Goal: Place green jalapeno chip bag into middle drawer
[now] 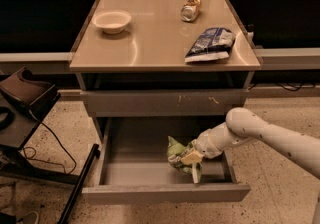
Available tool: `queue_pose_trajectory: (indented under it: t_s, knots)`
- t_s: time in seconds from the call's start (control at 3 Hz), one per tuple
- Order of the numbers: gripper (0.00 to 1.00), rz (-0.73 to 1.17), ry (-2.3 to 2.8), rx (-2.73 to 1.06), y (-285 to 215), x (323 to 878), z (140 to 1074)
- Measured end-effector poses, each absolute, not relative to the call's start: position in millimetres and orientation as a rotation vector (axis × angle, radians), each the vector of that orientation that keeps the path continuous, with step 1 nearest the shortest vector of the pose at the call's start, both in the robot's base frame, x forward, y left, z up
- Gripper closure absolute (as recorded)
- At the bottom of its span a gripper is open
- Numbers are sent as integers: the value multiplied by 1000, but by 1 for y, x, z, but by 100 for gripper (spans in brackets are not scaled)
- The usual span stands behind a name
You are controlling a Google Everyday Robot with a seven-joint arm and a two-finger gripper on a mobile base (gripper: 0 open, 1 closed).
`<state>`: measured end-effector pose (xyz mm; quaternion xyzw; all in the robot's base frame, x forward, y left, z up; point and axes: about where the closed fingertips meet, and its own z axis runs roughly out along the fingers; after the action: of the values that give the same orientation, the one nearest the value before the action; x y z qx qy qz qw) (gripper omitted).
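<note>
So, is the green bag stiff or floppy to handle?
Likely floppy: the green bag looks crumpled where the gripper holds it inside the open drawer. Probably light, being puffy foil, and it shouldn't roll.

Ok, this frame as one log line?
stage: placing | gripper: inside middle drawer, right side, shut on chip bag | chip bag: in drawer, not yet released | middle drawer: open

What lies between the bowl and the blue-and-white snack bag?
Only bare tabletop, in the camera view; the can lies farther back. The pincer is in the middle drawer at the green jalapeno chip bag.
</note>
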<state>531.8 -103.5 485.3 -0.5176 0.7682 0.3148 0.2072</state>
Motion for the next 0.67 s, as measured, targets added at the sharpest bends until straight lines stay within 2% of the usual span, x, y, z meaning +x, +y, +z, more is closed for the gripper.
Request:
queue_pose_trajectory:
  t_s: [0.67]
  knots:
    - [100, 856, 2180, -1302, -116, 555, 431]
